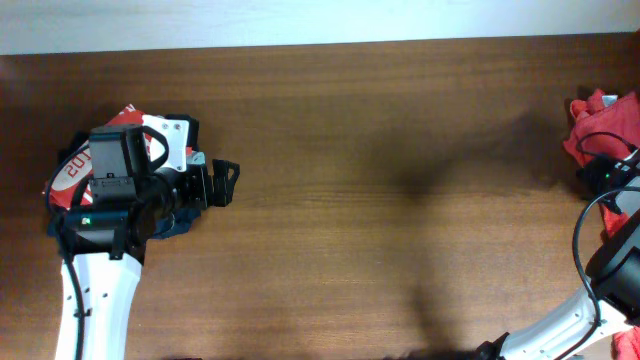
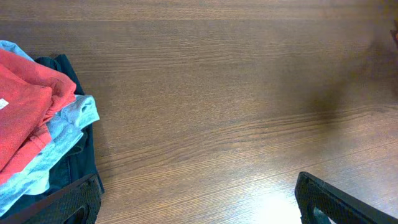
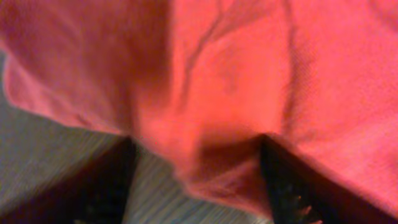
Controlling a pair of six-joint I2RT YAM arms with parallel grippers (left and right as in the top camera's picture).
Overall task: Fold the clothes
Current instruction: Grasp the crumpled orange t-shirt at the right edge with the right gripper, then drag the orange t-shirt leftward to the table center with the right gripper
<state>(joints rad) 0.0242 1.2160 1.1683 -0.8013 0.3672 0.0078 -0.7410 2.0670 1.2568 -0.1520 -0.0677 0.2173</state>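
shirt (image 3: 249,74) soft, limp, light; we would pinch a hem. right gripper (image 3: 199,186) straddles a fold, we cannot tell if clamped; left gripper (image 2: 199,202) wide apart, empty.

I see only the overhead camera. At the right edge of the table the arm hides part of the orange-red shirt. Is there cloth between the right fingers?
Observer: Yes. In the right wrist view a fold of the orange-red T-shirt bulges between the fingers of the right gripper. I cannot tell whether they pinch it.
Operator: Does the left gripper hold anything?
Observer: No. Its wrist view shows the fingers wide apart over the bare table, with nothing between them.
Operator: What lies under the red shirt in the left pile?
Observer: A light blue-grey garment lies directly under it, and a dark navy garment lies lowest.
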